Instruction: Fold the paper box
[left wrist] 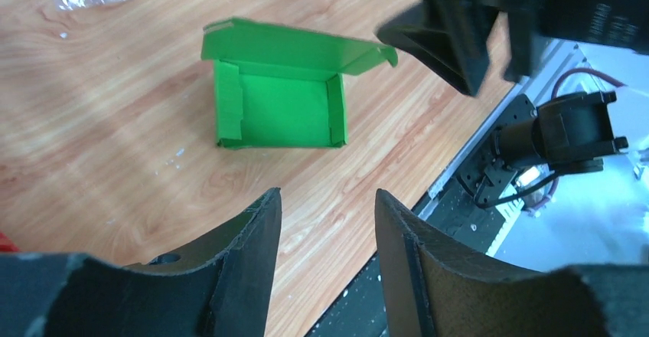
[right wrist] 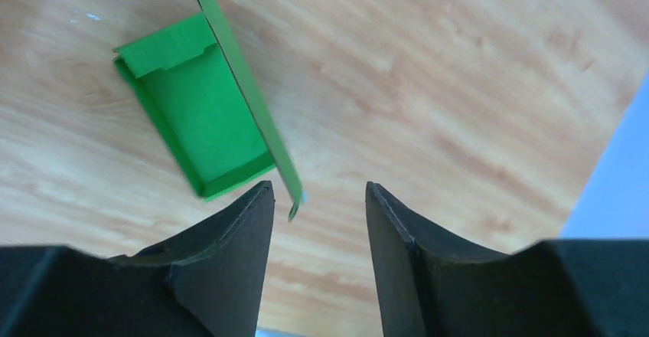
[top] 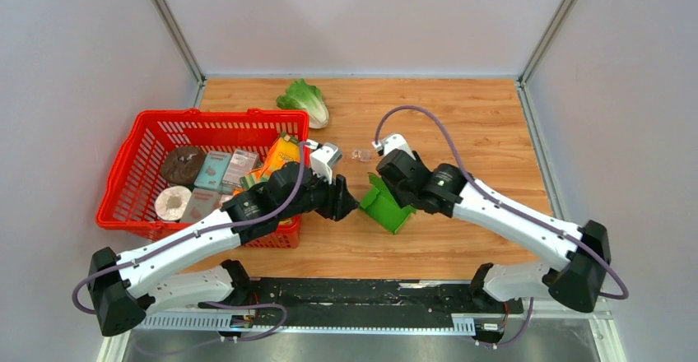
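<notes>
The paper box (top: 387, 206) is a bright green tray with its side walls folded up and its lid standing open. It rests on the wooden table between the two arms. In the left wrist view the box (left wrist: 279, 111) lies ahead of my left gripper (left wrist: 327, 193), which is open, empty and clear of it. My right gripper (left wrist: 459, 38) hangs over the lid's near right corner. In the right wrist view the box (right wrist: 199, 122) sits to the upper left, and the lid's tip reaches just between the fingers of my right gripper (right wrist: 319, 185), which is open and not pinching it.
A red basket (top: 132, 173) with packets and an orange carton (top: 280, 152) stands at the left, close to my left arm. A lettuce (top: 304, 99) lies at the back. A small clear bag (top: 360, 155) lies behind the box. A black rail (top: 370, 292) runs along the near edge.
</notes>
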Controlling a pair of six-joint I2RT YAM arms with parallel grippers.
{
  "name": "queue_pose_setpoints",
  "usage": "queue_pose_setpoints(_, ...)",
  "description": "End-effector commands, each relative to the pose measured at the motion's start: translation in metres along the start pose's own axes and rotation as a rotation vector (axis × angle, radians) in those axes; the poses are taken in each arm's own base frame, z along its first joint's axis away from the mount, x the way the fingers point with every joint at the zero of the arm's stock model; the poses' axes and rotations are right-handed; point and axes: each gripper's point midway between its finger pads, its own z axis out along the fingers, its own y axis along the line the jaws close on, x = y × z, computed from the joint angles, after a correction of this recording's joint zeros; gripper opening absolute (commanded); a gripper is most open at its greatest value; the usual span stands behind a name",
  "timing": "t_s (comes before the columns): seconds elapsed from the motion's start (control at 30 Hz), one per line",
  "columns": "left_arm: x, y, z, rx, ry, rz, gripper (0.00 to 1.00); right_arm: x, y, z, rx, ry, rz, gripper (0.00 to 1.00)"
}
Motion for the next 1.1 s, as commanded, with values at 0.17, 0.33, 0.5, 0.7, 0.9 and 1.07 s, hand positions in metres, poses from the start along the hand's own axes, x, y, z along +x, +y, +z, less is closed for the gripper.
queue_pose_setpoints(0.17,-0.041,0.009,-0.003,-0.111,-0.071,0.059,0.54,0.038,0.080,-0.064,-0.402,-0.086,0.404,0.38)
queue_pose_setpoints(0.33,-0.059,0.022,-0.027,-0.188,-0.169,0.050,0.54,0.039,0.133,-0.052,-0.492,-0.118,0.350,0.20)
queue_pose_setpoints(0.5,-0.054,0.028,-0.037,-0.212,-0.172,0.033,0.54,0.061,0.142,-0.001,-0.302,-0.033,0.264,0.02)
queue_pose_setpoints(0.7,-0.038,0.027,-0.036,-0.187,-0.125,0.018,0.53,0.084,0.133,0.034,-0.135,-0.001,0.274,0.00)
queue_pose_setpoints(0.9,-0.031,0.017,-0.017,-0.126,-0.091,0.018,0.45,0.110,0.095,0.052,0.053,0.021,0.372,0.01)
queue_pose_setpoints(1.07,-0.010,0.007,0.015,-0.065,-0.005,-0.001,0.38,0.110,0.072,0.054,0.106,0.003,0.420,0.05)
